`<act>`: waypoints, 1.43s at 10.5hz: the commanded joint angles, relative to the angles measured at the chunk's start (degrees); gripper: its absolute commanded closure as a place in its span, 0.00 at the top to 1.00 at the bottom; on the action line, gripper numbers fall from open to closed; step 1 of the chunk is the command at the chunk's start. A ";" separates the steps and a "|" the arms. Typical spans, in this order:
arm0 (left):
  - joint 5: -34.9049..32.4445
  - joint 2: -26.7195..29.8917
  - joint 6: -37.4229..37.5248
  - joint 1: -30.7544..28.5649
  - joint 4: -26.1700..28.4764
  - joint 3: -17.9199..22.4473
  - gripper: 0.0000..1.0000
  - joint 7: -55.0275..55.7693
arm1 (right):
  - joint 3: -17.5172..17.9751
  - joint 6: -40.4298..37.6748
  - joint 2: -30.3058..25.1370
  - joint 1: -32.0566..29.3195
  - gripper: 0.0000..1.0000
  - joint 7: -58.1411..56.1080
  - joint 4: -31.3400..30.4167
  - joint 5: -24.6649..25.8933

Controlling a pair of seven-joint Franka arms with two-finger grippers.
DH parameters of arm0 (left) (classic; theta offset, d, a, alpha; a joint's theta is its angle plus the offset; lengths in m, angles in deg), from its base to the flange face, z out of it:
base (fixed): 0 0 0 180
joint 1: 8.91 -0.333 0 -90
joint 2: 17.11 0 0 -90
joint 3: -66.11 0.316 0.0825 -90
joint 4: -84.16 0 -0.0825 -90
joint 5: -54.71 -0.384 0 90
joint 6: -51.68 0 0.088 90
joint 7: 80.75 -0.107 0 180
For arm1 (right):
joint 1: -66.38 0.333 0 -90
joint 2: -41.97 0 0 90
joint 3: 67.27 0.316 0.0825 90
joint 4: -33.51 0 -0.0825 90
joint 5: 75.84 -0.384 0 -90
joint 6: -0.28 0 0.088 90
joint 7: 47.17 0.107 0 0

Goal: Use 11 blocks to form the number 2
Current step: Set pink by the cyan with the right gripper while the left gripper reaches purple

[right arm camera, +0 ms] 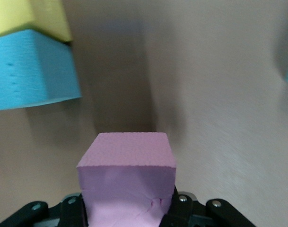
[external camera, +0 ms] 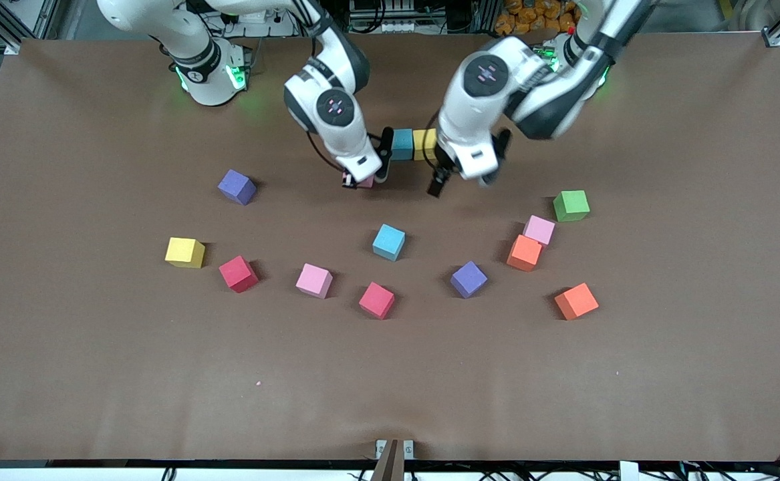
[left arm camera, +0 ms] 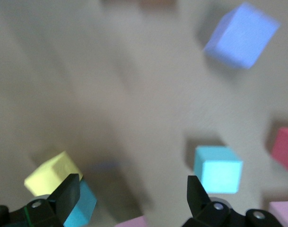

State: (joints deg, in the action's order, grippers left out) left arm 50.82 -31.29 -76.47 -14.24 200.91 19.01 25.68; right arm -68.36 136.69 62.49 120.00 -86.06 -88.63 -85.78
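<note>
Between the two arms, near the robots' bases, the number 2 has only its start: a cyan cube and a yellow cube touching side by side, the yellow one toward the left arm's end. Just beside the cyan cube, the right gripper has its jaws clamped on a pink cube, matte and finely grained, its sides dented by the grip. The left gripper, jaws apart and holding nothing, hangs over the brown tabletop beside the yellow cube. Loose blocks lie scattered nearer the front camera: a second cyan cube, two purple, two red, two pink, two orange, another yellow. A green cube sits near the pink and orange pair.
</note>
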 commanded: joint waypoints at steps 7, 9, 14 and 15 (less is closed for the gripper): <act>-15.71 -26.78 14.59 0.46 -30.53 8.48 1.00 -25.56 | -0.24 -0.62 -0.13 6.85 0.45 5.92 -1.61 4.48; -15.62 -26.78 13.98 6.18 -30.54 15.78 1.00 -28.72 | -0.24 -0.44 0.22 7.72 0.48 6.71 -1.70 4.40; -15.09 -28.10 10.48 7.96 -30.19 17.13 1.00 -24.19 | -0.24 0.35 1.28 9.66 0.48 9.53 -1.43 4.40; -15.62 -28.36 8.81 8.05 -30.10 17.13 1.00 -22.24 | -0.24 0.87 1.63 9.84 0.49 9.97 -1.35 4.48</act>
State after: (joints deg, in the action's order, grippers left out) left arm 36.31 -58.87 -65.97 -7.12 171.74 35.72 0.49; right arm -68.34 136.71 63.65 129.05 -77.91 -90.00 -82.20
